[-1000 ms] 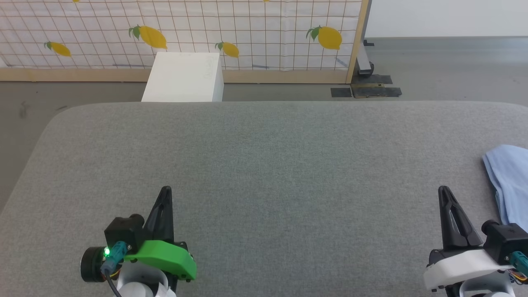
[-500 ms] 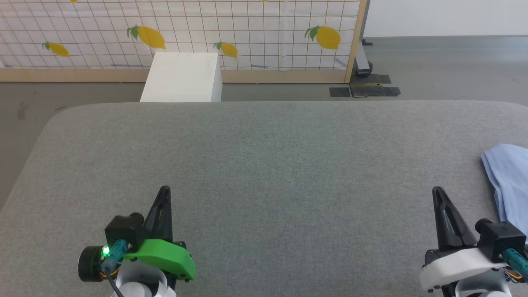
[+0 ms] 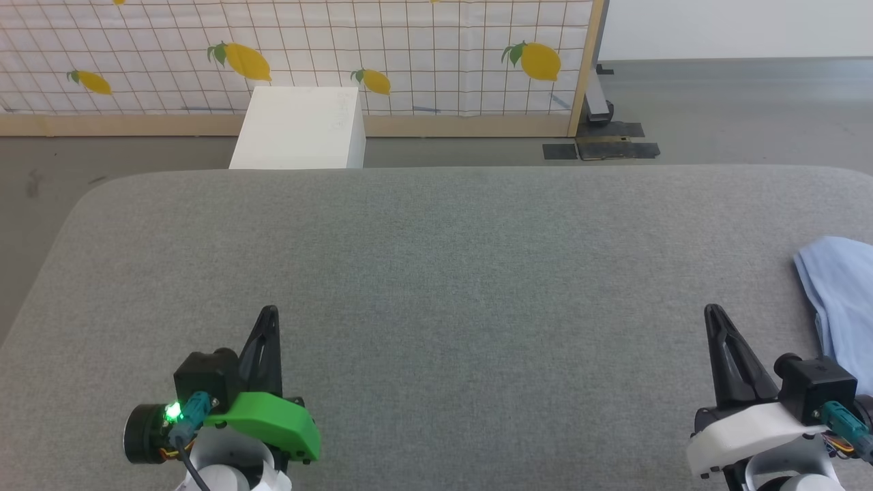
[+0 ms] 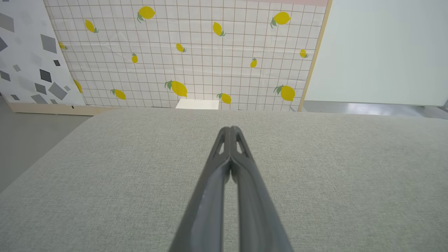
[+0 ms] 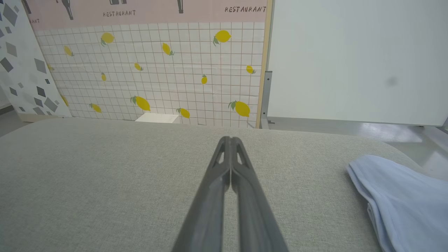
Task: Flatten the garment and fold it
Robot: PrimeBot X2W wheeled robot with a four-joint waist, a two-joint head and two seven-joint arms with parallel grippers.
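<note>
The garment [image 3: 840,300] is a light blue soft cloth lying bunched at the right edge of the grey padded table [image 3: 443,273]; only part of it shows, and it also appears at the lower right of the right wrist view [image 5: 402,199]. My right gripper [image 3: 711,312] is shut and empty, a little to the left of the cloth and apart from it. At the lower left my left gripper [image 3: 269,312] is shut with nothing in it, far from the garment. Both wrist views show the fingers pressed together, left gripper [image 4: 230,129], right gripper [image 5: 230,139].
A white box [image 3: 300,126] stands on the floor behind the table's far edge. Behind it a lemon-patterned grid screen [image 3: 409,48] in a wooden frame crosses the back. Grey floor [image 3: 736,109] lies to the right.
The head view has shifted slightly, so the scene sits a little further left. The right gripper has edged left, away from the cloth. Both grippers stay shut.
</note>
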